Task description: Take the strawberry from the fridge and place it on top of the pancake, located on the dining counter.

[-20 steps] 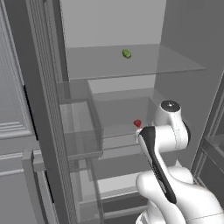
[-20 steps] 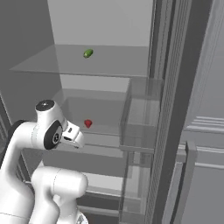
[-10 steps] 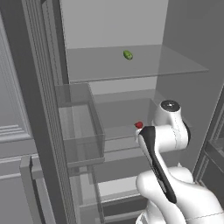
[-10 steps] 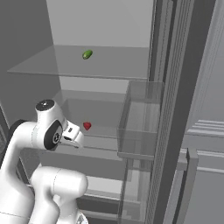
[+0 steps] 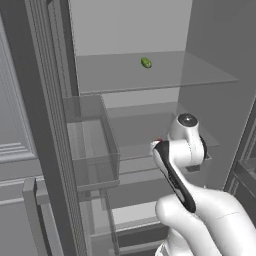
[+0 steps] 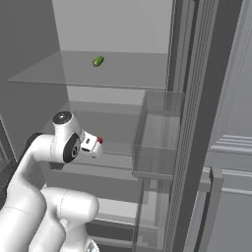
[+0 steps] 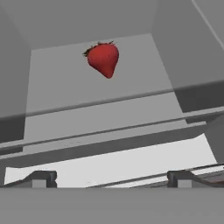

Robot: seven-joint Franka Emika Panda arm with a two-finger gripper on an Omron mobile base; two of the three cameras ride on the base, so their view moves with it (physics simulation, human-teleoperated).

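Base nearer fridge — open end effector short of strawberry — green fruit above.

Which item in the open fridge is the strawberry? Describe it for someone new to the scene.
Inside the open fridge, skip the top glass shelf holding the green fruit. On the shelf below lies the strawberry, ahead of the hand: small, red, pointed, leafy-capped.

Your arm has smooth, rounded glossy white segments, a black stripe along one link, and grey-capped dark joints.
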